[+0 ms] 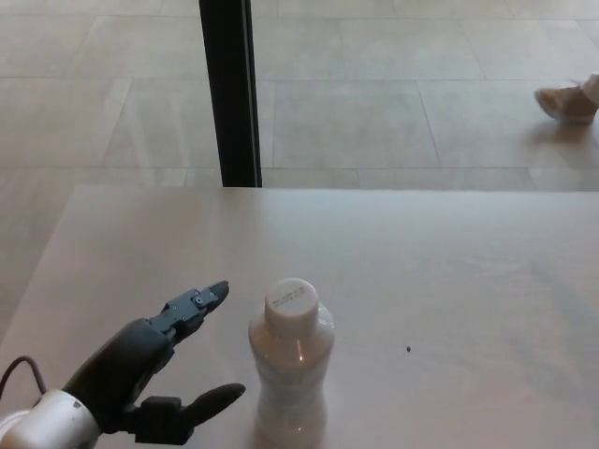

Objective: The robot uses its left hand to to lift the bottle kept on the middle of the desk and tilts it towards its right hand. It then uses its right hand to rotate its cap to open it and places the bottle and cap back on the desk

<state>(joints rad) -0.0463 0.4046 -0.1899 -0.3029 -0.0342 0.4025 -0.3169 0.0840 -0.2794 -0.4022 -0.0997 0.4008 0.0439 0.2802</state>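
A white bottle with a white cap stands upright on the pale desk, near its front edge. My left hand is low at the left, just beside the bottle and not touching it. It is open, with the upper fingers pointing at the cap and the thumb reaching toward the bottle's body. My right hand does not show.
A black post rises behind the desk's far edge. A person's shoe shows on the tiled floor at the upper right. A small dark speck lies on the desk to the right of the bottle.
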